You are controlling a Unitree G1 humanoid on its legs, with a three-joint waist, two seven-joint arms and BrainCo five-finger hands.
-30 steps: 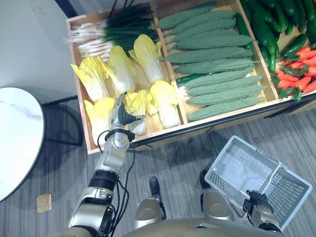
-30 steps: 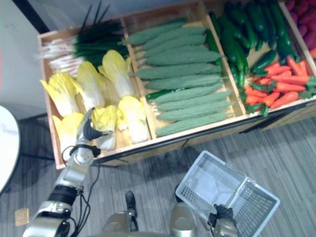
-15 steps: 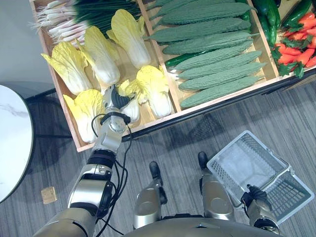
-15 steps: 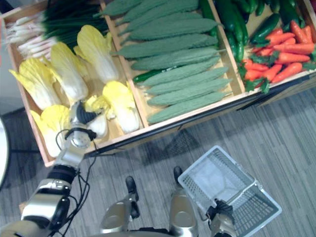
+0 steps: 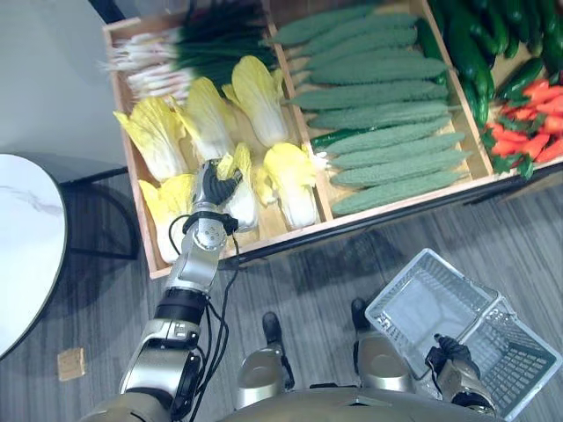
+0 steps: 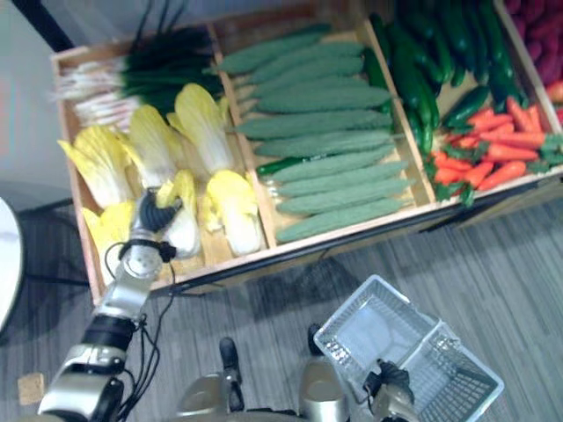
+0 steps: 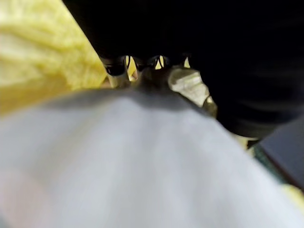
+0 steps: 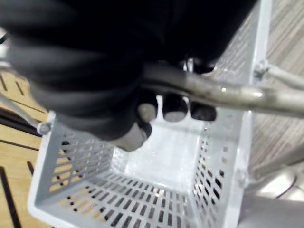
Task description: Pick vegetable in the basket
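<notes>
In the wooden crate's left compartment lie several yellow napa cabbages. My left hand [image 5: 214, 186] reaches in from the front edge, its fingers curled round one small napa cabbage [image 5: 240, 195] near the front. In the left wrist view the cabbage's pale stalk [image 7: 142, 161] lies right under the dark fingertips [image 7: 116, 67]. At the lower right my right hand [image 5: 449, 355] is shut on the metal handle [image 8: 223, 95] of a grey plastic basket [image 5: 397, 280], which hangs empty over the floor.
The wooden crate [image 5: 141, 207] also holds scallions [image 5: 167, 61], bitter gourds [image 5: 378, 114], cucumbers [image 5: 471, 53] and red vegetables [image 5: 528, 132]. A round white table [image 5: 26, 237] stands at the left. A small wooden block [image 5: 69, 363] lies on the grey floor.
The camera has shifted. My left hand's fingers have closed round the small napa cabbage. The right hand keeps its hold on the basket.
</notes>
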